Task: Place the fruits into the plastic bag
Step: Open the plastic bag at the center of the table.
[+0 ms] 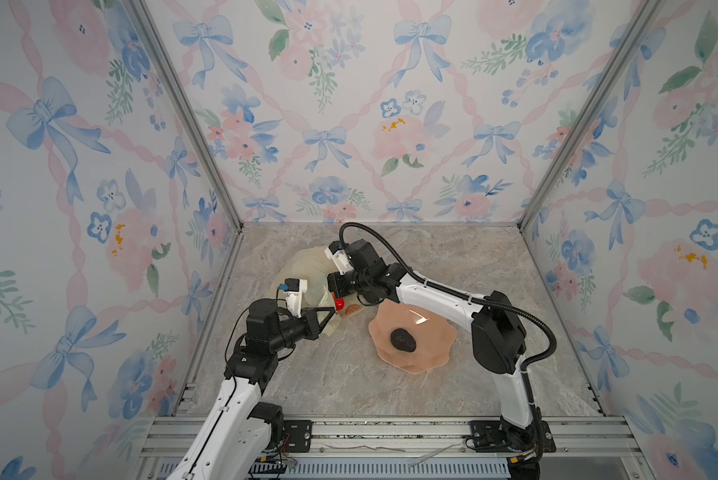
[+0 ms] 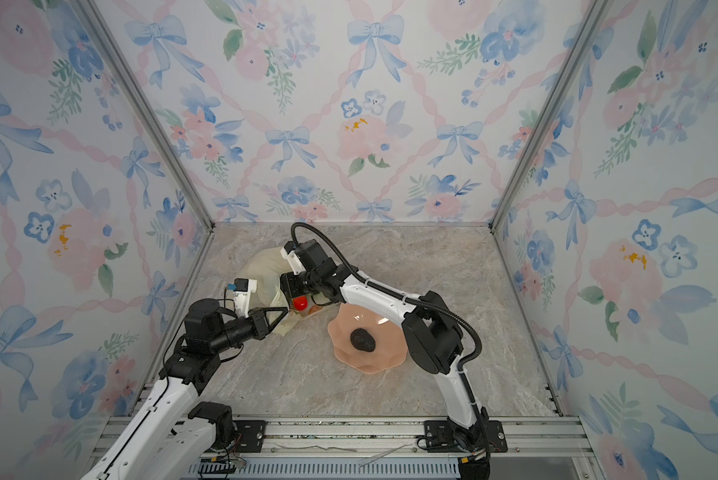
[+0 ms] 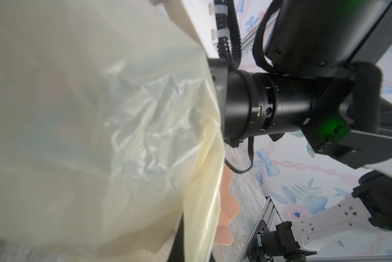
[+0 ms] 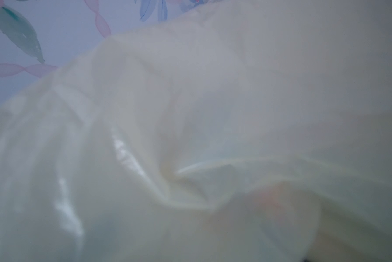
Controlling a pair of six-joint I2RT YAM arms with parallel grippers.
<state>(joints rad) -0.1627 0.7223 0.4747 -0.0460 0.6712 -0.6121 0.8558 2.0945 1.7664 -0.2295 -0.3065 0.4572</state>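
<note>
The pale-yellow plastic bag (image 1: 303, 266) (image 2: 261, 266) lies at the back left. My left gripper (image 1: 331, 311) (image 2: 285, 309) is shut on the bag's near edge, and the film (image 3: 99, 136) fills most of the left wrist view. My right gripper (image 1: 335, 293) reaches into the bag's mouth, its fingers hidden by plastic (image 4: 190, 136). A red fruit (image 1: 339, 302) (image 2: 300, 302) shows at the mouth just under that gripper; whether it is held is unclear. One dark avocado (image 1: 403, 337) (image 2: 362, 338) lies on the pink dish.
The pink scalloped dish (image 1: 440, 353) (image 2: 394, 357) sits right of the bag, under the right forearm (image 1: 432, 291). Its rim (image 3: 229, 204) shows in the left wrist view. Aluminium posts and patterned walls close in the marble table (image 1: 328, 374); a rail runs along the front.
</note>
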